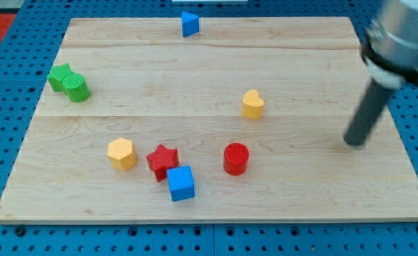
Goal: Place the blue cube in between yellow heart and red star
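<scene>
The blue cube (181, 183) sits near the view's bottom, touching the lower right of the red star (162, 161). The yellow heart (252, 104) lies up and to the right, near the board's middle right. My tip (353, 142) is at the view's right, far right of the blue cube and right of the yellow heart, touching no block.
A red cylinder (235, 158) stands between the star and my tip. A yellow hexagon (122, 153) lies left of the star. Two green blocks (69, 82) sit at the left edge. A blue triangular block (189, 23) lies at the top edge of the wooden board (301, 206).
</scene>
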